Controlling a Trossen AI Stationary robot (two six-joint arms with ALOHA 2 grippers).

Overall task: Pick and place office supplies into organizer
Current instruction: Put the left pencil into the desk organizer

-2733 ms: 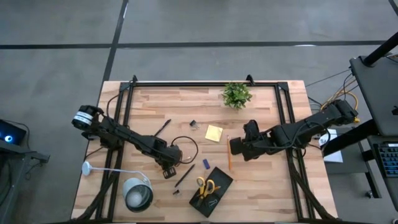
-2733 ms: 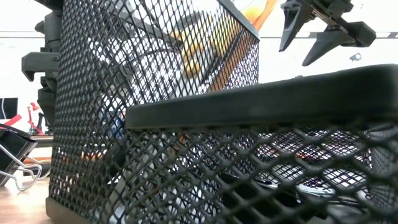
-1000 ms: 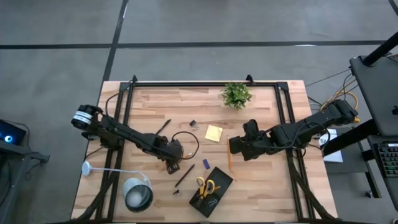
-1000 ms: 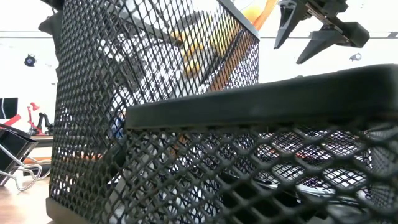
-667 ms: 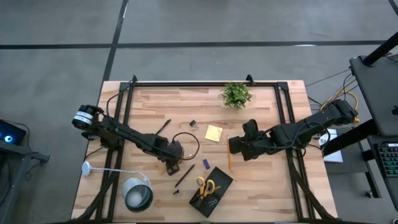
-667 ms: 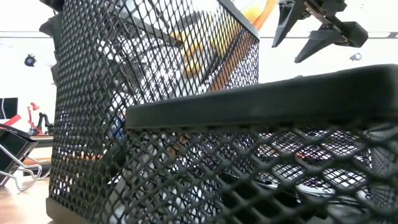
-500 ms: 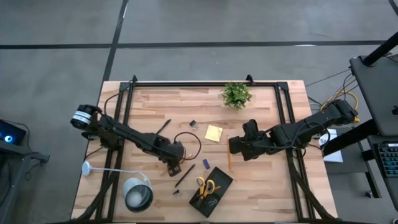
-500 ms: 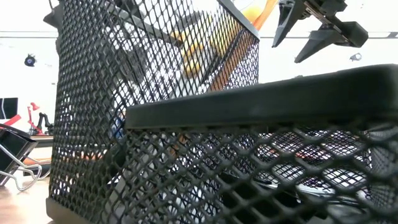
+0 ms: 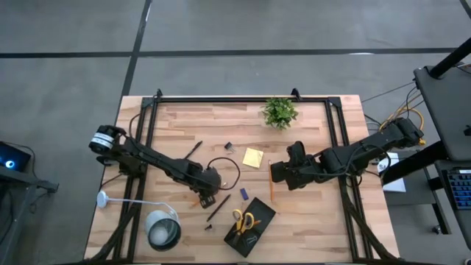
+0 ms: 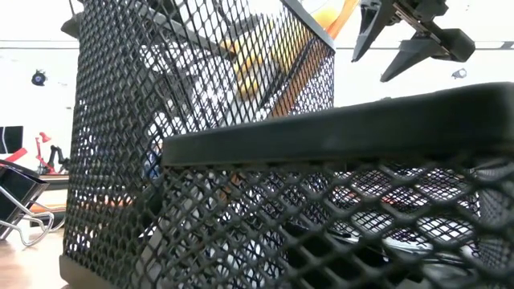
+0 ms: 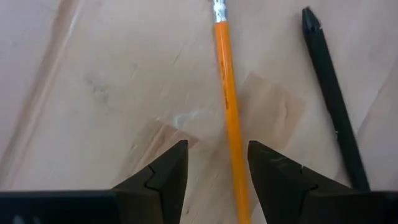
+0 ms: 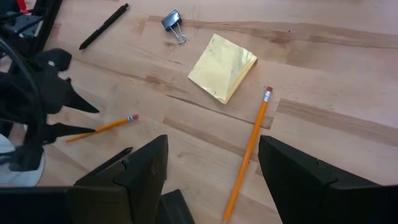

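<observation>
My left gripper [image 9: 208, 199] [image 11: 217, 144] points down at the table left of the organizer, open. An orange pencil [image 11: 226, 93] lies between its fingertips, nearer one finger; I see no touch. A black pen [image 11: 329, 93] lies beside it. My right gripper [image 9: 277, 173] [image 12: 213, 140] hangs open above a second orange pencil [image 12: 250, 152] and the yellow sticky-note pad [image 12: 222, 67]. The black mesh organizer [image 9: 250, 218] stands near the front edge with the yellow-handled scissors [image 9: 243, 219] in it.
A binder clip [image 9: 229, 147] and another black pen [image 9: 193, 151] lie toward the far left. A small blue piece [image 9: 243, 193] lies by the organizer. A potted plant [image 9: 280, 112] stands at the far edge, and a round lamp [image 9: 163, 230] at the near left.
</observation>
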